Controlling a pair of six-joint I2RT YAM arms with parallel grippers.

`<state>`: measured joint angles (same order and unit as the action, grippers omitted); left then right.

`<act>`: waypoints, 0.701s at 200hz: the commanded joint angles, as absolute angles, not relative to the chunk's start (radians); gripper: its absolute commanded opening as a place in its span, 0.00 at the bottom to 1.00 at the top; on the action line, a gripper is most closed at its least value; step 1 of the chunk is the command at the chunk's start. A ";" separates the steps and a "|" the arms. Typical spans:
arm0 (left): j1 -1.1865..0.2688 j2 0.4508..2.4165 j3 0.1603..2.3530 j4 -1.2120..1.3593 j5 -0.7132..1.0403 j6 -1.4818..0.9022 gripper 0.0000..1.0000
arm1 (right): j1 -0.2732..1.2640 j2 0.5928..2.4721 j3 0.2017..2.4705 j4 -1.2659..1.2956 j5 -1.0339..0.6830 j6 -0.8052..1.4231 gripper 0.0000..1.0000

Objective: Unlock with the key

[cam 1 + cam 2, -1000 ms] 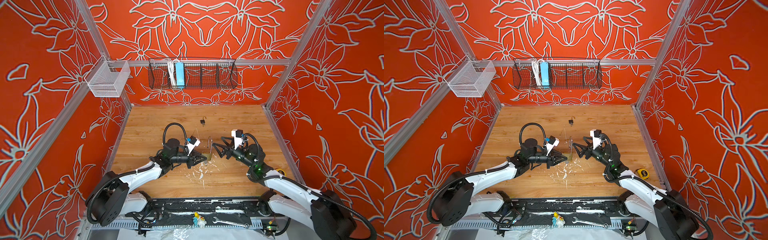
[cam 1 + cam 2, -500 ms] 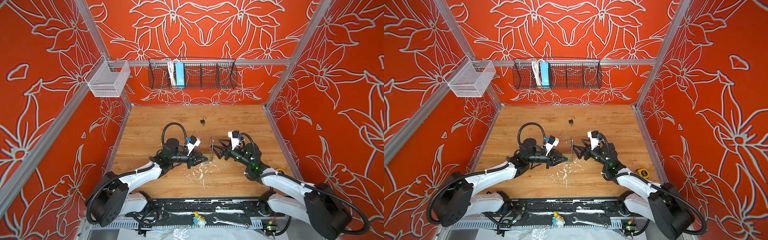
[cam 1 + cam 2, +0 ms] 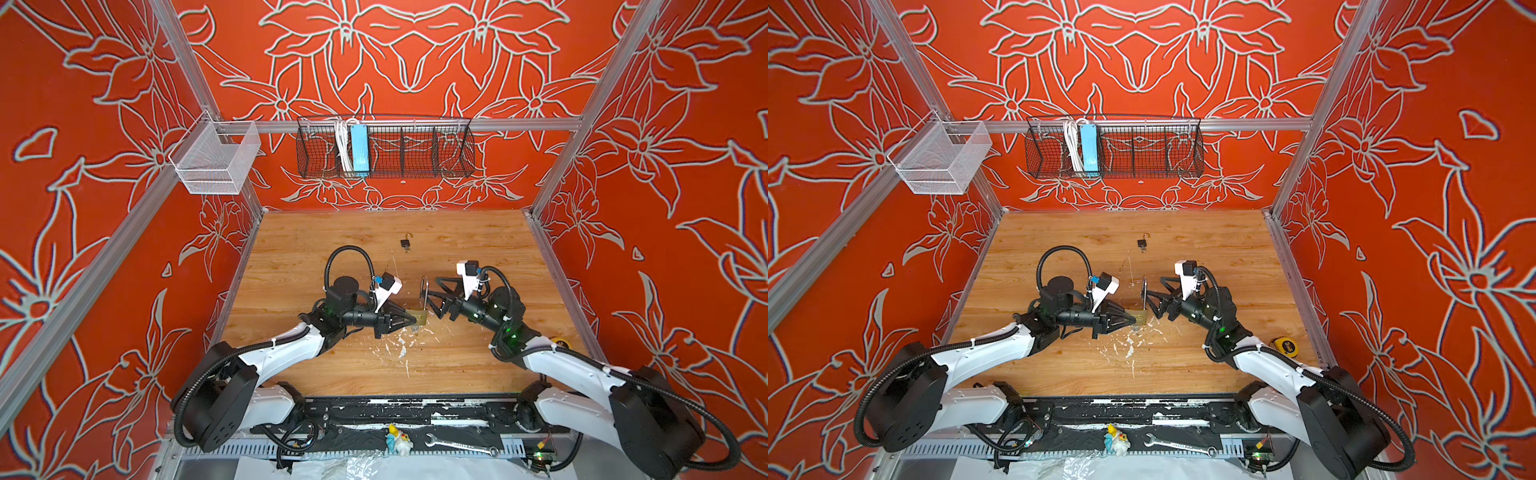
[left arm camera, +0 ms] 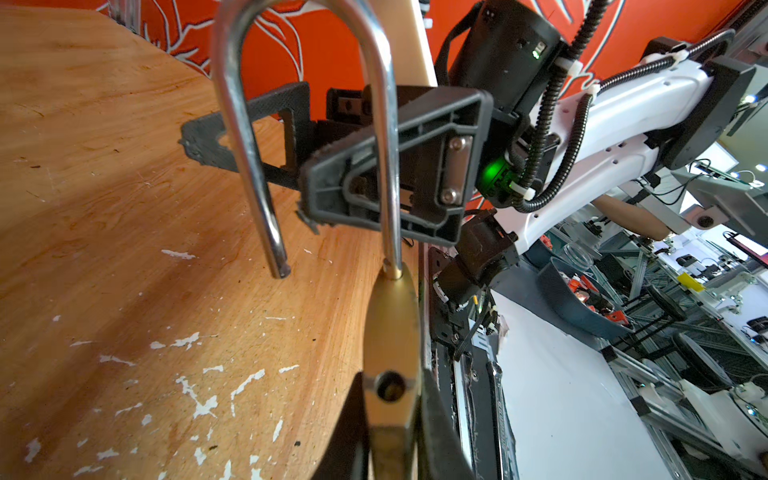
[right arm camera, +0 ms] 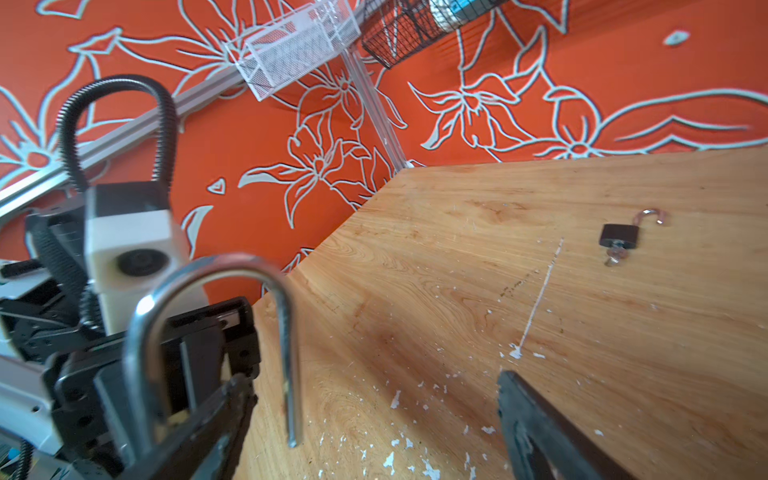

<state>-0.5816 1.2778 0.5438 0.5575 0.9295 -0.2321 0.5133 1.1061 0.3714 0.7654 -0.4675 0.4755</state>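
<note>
A brass padlock [image 3: 417,318] [image 4: 390,332] is held upright over the wooden table, my left gripper [image 3: 411,321] [image 3: 1131,320] [image 4: 390,436] shut on its body. Its steel shackle [image 3: 424,286] [image 4: 376,124] [image 5: 216,270] stands open, the free leg out of the body. My right gripper [image 3: 429,301] [image 3: 1152,304] [image 5: 374,424] is open right beside the shackle, and the free leg lies between its spread fingers without touching them. A small silvery bit [image 3: 414,330], which may be the key, shows just under the body.
A small dark padlock [image 3: 406,243] [image 5: 619,239] with an open shackle and a key in it lies farther back. A yellow tape measure [image 3: 1285,345] sits by the right wall. A wrench [image 3: 457,444] lies on the front rail. Two wire baskets [image 3: 386,145] hang on the back and left walls.
The right gripper has edged left and closer to the shackle, staying open. The left gripper and the padlock have shifted slightly to the right.
</note>
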 commanded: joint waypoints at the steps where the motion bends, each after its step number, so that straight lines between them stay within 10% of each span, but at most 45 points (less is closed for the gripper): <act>1: -0.599 1.279 0.598 0.611 0.995 -0.213 0.00 | 0.515 1.117 0.418 0.737 -0.414 0.477 0.94; 140: -0.700 1.178 0.589 0.426 0.316 -0.187 0.00 | 0.559 1.046 0.478 0.377 0.014 0.431 0.88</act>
